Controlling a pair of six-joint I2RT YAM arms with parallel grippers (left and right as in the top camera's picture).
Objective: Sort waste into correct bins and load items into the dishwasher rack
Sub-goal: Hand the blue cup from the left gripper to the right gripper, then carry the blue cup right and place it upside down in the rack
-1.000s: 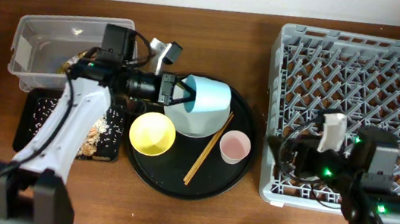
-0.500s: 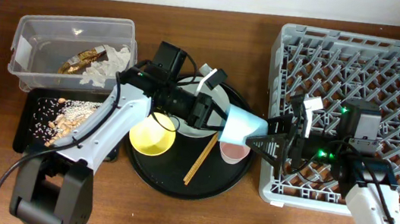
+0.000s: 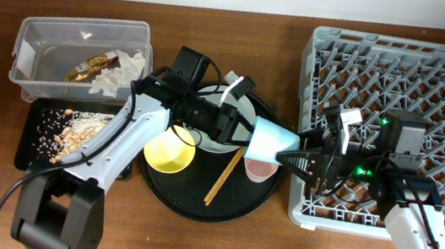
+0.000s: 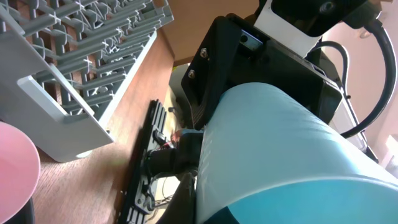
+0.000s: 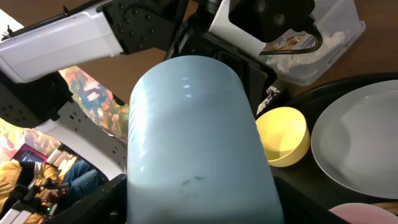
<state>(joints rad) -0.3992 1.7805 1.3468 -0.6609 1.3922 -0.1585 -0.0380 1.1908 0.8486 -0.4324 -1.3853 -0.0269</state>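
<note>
- Blue cup hangs on its side in the air over the right rim of the round black tray, just beside the left wall of the dishwasher rack. It sits between my two arms, which I read as a handover.
- Left fingers are closed on the cup's end nearest the tray's middle. They carry it, since nothing under it touches it.
- Right fingers reach out past the rack's edge and lie along the cup's other end. In the right wrist view the cup fills the gap between them, but I cannot tell whether they have pinched it yet.
- I judge the swap makes sense because the rack lies on the right arm's side, well apart from the left arm's base.
- Pink cup stands directly under the exchange, so a slip would drop one cup on the other.
- Yellow bowl, chopsticks and plate wait on the tray, not yet loaded.
- The rack on the bench shows no dishes, so loading looks barely begun.
</note>
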